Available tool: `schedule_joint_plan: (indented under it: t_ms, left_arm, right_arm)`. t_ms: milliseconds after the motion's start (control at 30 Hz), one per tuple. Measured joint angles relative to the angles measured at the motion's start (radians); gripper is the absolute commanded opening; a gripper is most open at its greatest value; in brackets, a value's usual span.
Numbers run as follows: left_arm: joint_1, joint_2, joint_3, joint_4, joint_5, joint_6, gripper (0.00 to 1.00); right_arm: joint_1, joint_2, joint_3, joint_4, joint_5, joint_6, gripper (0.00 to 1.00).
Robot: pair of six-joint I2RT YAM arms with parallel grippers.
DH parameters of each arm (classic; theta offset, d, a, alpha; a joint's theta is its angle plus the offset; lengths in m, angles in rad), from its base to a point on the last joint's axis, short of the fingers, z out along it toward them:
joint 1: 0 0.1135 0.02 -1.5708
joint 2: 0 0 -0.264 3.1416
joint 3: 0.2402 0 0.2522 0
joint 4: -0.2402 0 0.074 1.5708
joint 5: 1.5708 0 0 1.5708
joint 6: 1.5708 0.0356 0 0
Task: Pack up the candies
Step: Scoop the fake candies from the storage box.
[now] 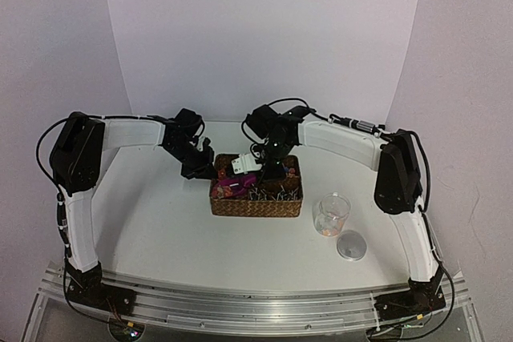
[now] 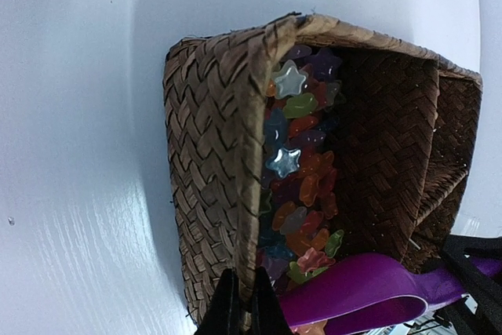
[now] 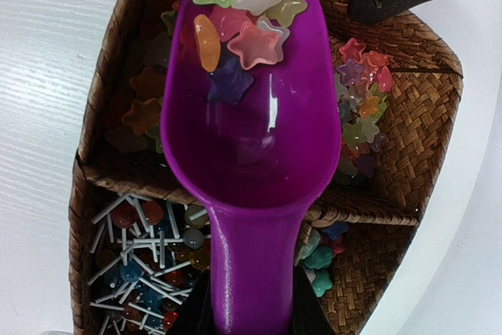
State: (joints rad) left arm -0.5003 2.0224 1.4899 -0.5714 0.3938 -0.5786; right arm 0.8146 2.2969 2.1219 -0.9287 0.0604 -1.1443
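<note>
Our right gripper point(image 3: 251, 315) grips the scoop point(image 3: 259, 139), candies point(image 3: 255, 45) in its bowl, pointing lengthwise toward the left edge of the table point(image 1: 160, 222); left gripper point(image 2: 245, 311) pinches the basket point(image 2: 208, 154) wall.

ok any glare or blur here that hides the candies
right wrist: sharp, only a thin white glare streak in the bowl of the purple scoop, candies in it clear; left wrist: glossy sheen on the table, inner wall of the basket in deep shadow, candies by the rim readable; top external: even soft light, candies too small to make out
</note>
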Motion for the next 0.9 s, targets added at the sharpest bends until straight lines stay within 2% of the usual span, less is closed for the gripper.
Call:
schedule_joint_plan:
  t_ms: [167,467,733,900]
  left_arm:
    - [-0.003,0.0,0.0,0.005,0.002,-0.004,0.0]
    - [0.001,0.0,0.0,0.004,-0.004,0.001,0.0]
    - [0.001,0.0,-0.002,0.006,-0.003,0.001,0.0]
    - [0.002,0.0,-0.005,0.009,0.0,0.001,0.0]
  right_arm:
    - [0.009,-0.01,0.001,-0.008,0.035,-0.012,0.0]
    - [0.066,-0.017,0.048,-0.036,0.209,-0.072,0.0]
    - [0.043,-0.062,-0.004,-0.018,0.177,-0.046,0.0]
    - [-0.018,-0.103,-0.02,-0.077,0.114,-0.002,0.0]
